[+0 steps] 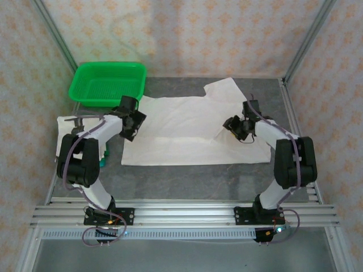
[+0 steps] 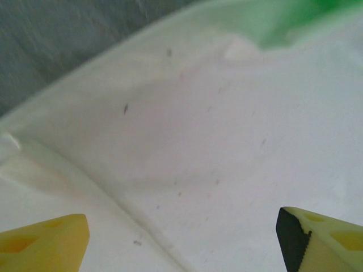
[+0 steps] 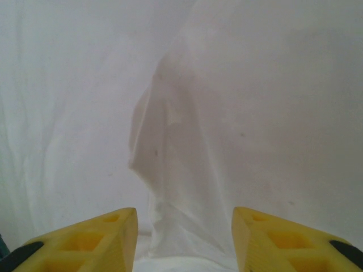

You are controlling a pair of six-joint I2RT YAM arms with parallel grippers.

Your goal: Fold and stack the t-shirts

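Well, left claw point(image 2: 182, 218) wide, right claw point(image 3: 184, 212) half-open, both empty over t-shirt point(image 1: 187, 124); basket point(image 1: 82, 85) nearby.

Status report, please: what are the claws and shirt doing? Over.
Left gripper open over t-shirt's left edge. Right gripper open, straddling a raised fold. Shirt spread across table. Green basket far left, not obstructing.

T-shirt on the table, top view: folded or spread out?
Mostly spread: the t-shirt lies flat and wide on the table, one sleeve out.

T-shirt point(image 1: 187, 127) soft matt cloth; basket point(image 1: 108, 82) glossy plastic mesh.
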